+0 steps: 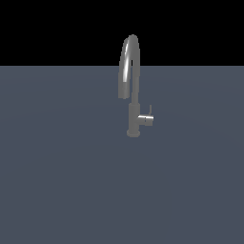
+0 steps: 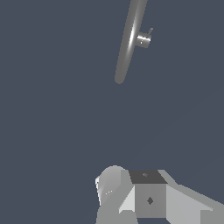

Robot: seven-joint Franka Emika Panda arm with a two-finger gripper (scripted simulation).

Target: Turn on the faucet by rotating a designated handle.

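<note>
The faucet [image 1: 134, 114] stands upright on the grey surface, its arched spout [image 1: 128, 62] curving over toward the exterior view's left. The handle [image 1: 146, 119] is a short stub jutting from the body toward the exterior view's right, with a thin lever [image 1: 150, 110] rising at its end. No arm or gripper appears in the exterior view. In the wrist view I see the faucet [image 2: 129, 39] from above, with the handle [image 2: 143, 40] far from my gripper [image 2: 146, 188]. Only grey blocky parts of the gripper show at the picture's edge, holding nothing, and their spacing is unclear.
A flat blue-grey surface [image 1: 71, 181] spreads all around the faucet. Black background lies behind it. No other objects show.
</note>
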